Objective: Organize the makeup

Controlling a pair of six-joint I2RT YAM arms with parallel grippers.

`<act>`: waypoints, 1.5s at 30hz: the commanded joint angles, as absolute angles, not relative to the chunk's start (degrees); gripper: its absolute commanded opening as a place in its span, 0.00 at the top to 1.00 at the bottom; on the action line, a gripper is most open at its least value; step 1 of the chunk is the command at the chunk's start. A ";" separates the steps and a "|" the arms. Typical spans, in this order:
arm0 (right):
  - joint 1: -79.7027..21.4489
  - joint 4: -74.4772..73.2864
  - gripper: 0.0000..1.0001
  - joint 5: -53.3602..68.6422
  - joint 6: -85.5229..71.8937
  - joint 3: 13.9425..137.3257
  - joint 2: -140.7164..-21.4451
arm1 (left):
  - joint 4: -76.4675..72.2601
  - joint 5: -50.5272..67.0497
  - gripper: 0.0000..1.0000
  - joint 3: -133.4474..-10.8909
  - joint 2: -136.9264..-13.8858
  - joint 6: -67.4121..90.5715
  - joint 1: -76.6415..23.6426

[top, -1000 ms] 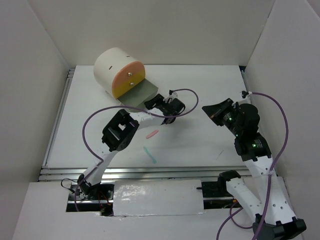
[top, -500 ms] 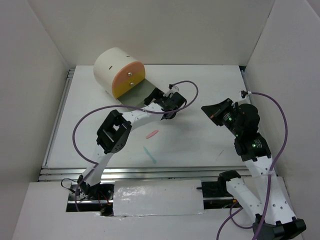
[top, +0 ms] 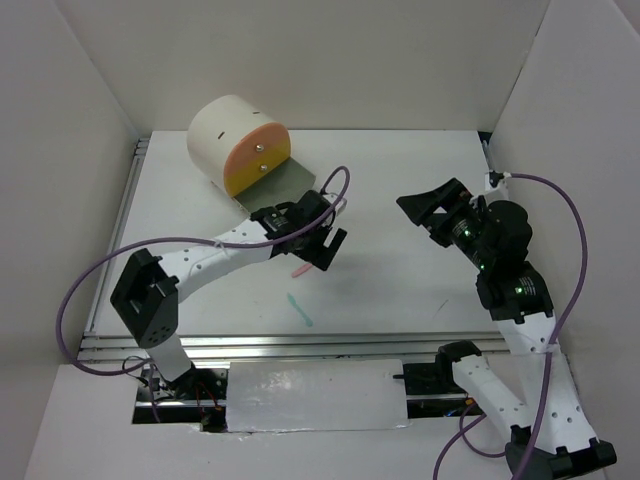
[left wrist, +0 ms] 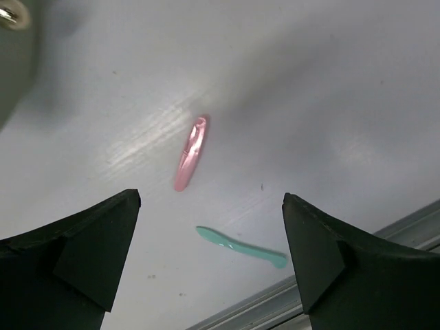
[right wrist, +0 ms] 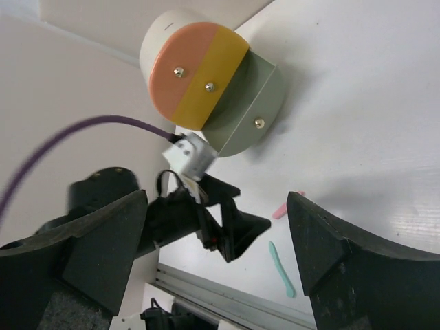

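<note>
In the left wrist view a short pink stick (left wrist: pixel 190 152) and a short teal stick (left wrist: pixel 240 247) lie on the white table. My left gripper (left wrist: pixel 210 199) hangs open above them with nothing between its fingers. From above, the left gripper (top: pixel 322 243) hovers over the pink stick (top: pixel 303 270), with the teal stick (top: pixel 300 310) nearer the front rail. My right gripper (top: pixel 428 208) is open and empty in the air at mid-right. The right wrist view shows both sticks, pink (right wrist: pixel 280 210) and teal (right wrist: pixel 280 268), beside the left gripper (right wrist: pixel 227 230).
A cream cylindrical box (top: pixel 225 135) with an orange and yellow front stands at the back left, its grey-green drawer (top: pixel 290 185) swung out. A thin dark sliver (top: pixel 440 307) lies at front right. White walls enclose the table, and a metal rail (top: pixel 300 345) runs along its front.
The left arm has swung away from the drawer toward the front, and its gripper is now over the pink stick. The right gripper has opened from shut.
</note>
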State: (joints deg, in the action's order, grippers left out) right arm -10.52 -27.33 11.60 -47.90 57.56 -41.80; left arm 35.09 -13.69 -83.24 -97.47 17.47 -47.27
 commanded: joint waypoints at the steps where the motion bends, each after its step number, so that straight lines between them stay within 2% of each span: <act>1: -10.99 -28.83 0.10 12.83 -45.97 60.03 -42.19 | 30.51 -3.35 0.03 -75.53 -96.68 15.12 -45.01; 5: -10.99 -29.00 0.10 13.18 -45.97 60.47 -43.15 | 23.66 2.54 0.05 -70.50 -97.82 13.98 -41.06; 18: -10.90 -29.09 0.10 13.89 -45.88 62.75 -44.39 | 19.60 3.96 0.10 -70.75 -107.40 12.30 -37.88; 25: -10.99 -30.06 0.10 11.95 -45.53 62.49 -43.07 | 19.60 2.29 0.28 -68.47 -109.51 14.59 -37.88; 27: -10.90 -30.23 0.10 11.69 -45.44 62.49 -42.80 | 20.12 2.20 0.53 -68.47 -110.13 14.76 -37.88; 28: -10.99 -30.41 0.10 11.60 -45.44 62.49 -42.72 | 20.30 2.89 0.72 -68.47 -109.95 14.85 -37.88; 31: -10.90 -30.32 0.10 10.99 -45.35 62.67 -42.80 | 20.91 3.25 0.80 -69.17 -108.90 14.42 -38.06; 32: -10.90 -30.15 0.10 10.90 -45.44 62.67 -42.80 | 21.53 2.21 0.88 -70.13 -108.46 14.15 -38.14; 36: -10.90 -28.40 0.10 11.51 -46.23 61.88 -43.33 | 23.90 0.26 0.90 -73.03 -109.42 11.96 -38.41; 40: -10.81 -27.42 0.10 12.30 -46.93 61.35 -43.94 | 25.93 -1.85 0.99 -75.67 -110.66 11.25 -38.32; 45: -10.90 -26.81 0.10 11.95 -46.67 61.70 -44.65 | 26.71 -2.02 1.00 -77.34 -106.79 10.64 -38.41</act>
